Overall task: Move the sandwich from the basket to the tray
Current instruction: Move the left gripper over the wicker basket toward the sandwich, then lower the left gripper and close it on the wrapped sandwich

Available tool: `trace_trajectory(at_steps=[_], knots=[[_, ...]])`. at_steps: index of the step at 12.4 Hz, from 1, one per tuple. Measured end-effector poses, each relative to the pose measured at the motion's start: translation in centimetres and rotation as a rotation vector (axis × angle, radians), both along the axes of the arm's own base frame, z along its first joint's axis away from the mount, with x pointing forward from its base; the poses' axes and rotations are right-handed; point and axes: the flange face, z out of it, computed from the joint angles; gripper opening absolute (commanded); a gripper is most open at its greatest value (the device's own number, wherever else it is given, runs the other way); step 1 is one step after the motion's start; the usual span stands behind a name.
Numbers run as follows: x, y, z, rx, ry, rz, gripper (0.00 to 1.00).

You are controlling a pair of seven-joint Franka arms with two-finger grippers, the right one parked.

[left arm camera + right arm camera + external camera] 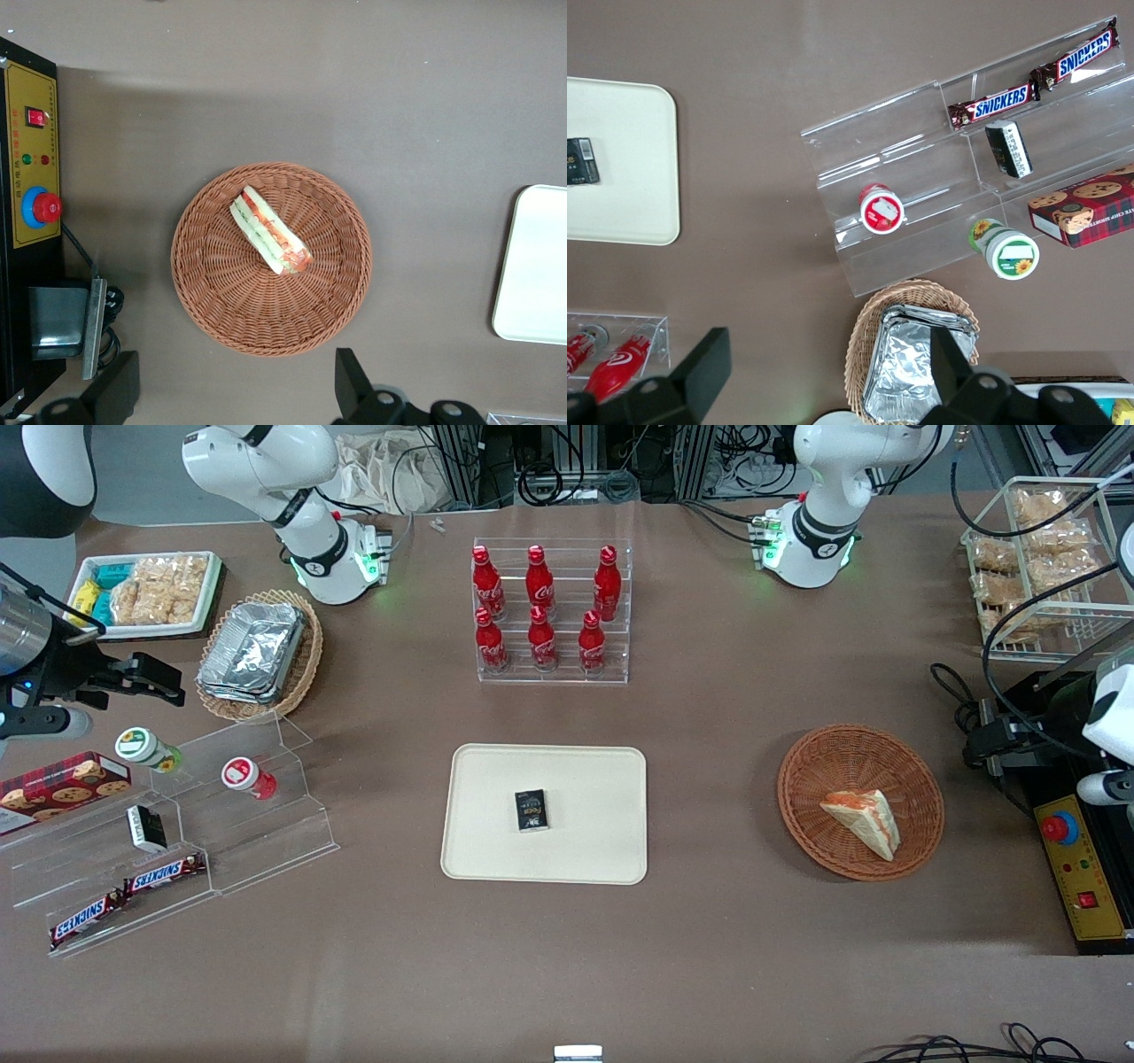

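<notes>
The sandwich (864,821), a wrapped triangular wedge with orange and green filling, lies in the reddish-brown wicker basket (802,779). Both also show in the left wrist view, the sandwich (270,232) near the middle of the basket (204,292). The cream tray (496,850) lies at the table's middle with a small black packet (532,810) on it; its edge shows in the left wrist view (536,266). My left gripper (992,742) hangs open and empty, raised above the table beside the basket, toward the working arm's end (235,390).
A black and yellow control box (1076,868) with a red button sits beside the basket at the table's edge. A rack of red bottles (549,611) stands farther from the camera than the tray. A wire rack of snack packets (1036,558) stands at the working arm's end.
</notes>
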Motion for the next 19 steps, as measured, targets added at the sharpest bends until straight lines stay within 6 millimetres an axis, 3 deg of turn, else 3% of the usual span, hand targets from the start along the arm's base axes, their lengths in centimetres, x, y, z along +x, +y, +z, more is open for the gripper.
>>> trace_trajectory(at_steps=[3,5,7,11,15,19], knots=[[0.1,-0.8,-0.3,0.026,0.005,0.066,1.0],[0.7,-0.7,-1.8,0.029,0.029,0.177,1.0],[1.8,-0.6,-5.0,0.036,0.06,0.376,1.0],[4.0,-0.5,-13.7,0.078,0.051,0.711,1.0],[5.4,-0.6,-21.8,0.08,0.047,0.86,1.0],[5.7,-0.8,-24.9,0.078,0.057,0.891,1.0]])
